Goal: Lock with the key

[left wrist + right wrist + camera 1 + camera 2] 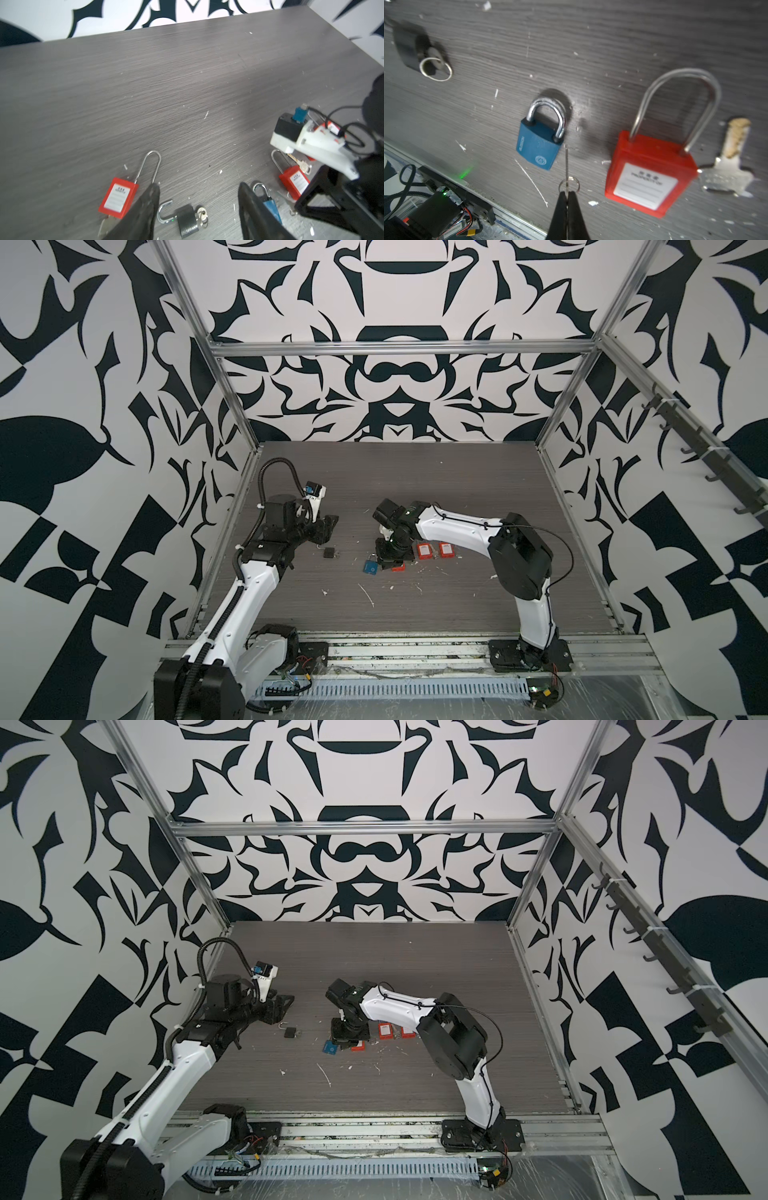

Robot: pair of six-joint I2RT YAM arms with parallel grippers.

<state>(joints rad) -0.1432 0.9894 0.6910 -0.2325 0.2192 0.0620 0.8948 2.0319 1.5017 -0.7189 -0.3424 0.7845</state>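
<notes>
The left gripper's point(198, 186) parted jaws frame a black padlock point(187, 220), shackle open, key point(202, 214) inserted; a red padlock point(118, 197) and a blue padlock point(270, 207) lie just outside them.

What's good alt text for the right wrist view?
The right gripper, shut on a thin ringed key, points it toward a closed blue padlock on the grey table. A red padlock and a loose key lie beside it; a blurred black padlock lies farther off.

Your right wrist view: black padlock point(409, 43), loose key point(733, 164) blurred. Top view: red padlock point(399, 568) mostly hidden beneath right arm point(453, 522).
</notes>
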